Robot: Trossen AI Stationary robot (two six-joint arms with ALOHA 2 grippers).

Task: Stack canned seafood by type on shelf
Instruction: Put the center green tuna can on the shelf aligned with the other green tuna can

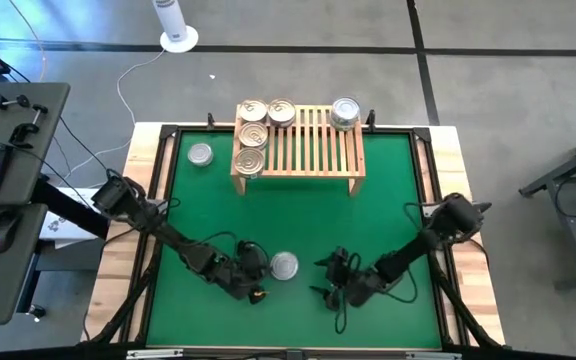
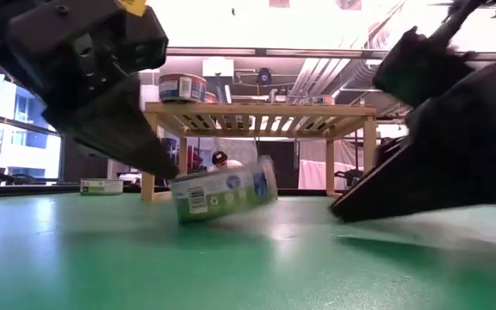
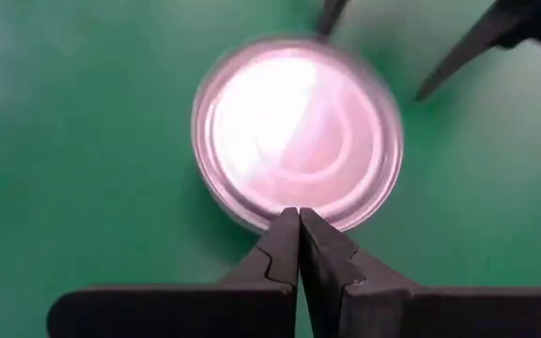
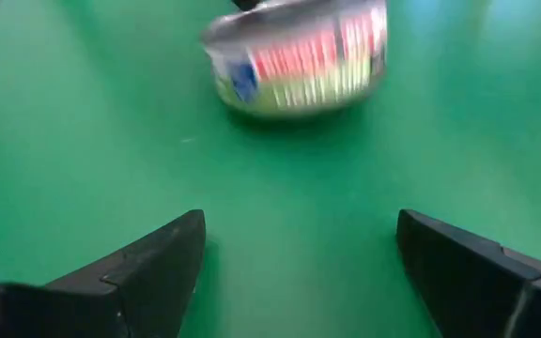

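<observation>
Now, step in hand: getting the loose, short round silver-topped tin off the green mat and onto the low light-wood slatted shelf; the tin sits tipped, one edge raised, as the low view shows.
How to do it well: my judgement is that the tin should settle flat before any grasp; the wide-spread gripper should then straddle its sides squarely, close low on the wall, and lift straight.
Left gripper: clenched tight with nothing between the fingers; the joined tips touch the tin's rim, which lies directly ahead of them.
Right gripper: released, fingers spread wide and holding nothing; the tin lies ahead of it, apart from both fingers, with bare mat between.
Tin between the two: it sits just beyond the left tips and near the right gripper's open mouth.
Shelf: well beyond both grippers; four gold-tan ringed tins cluster at one end, one shiny silver tin at the other.
Stray: another small silver tin rests on the mat beside the shelf.
Risk: a push from the closed tips could slide or flip the tin.
</observation>
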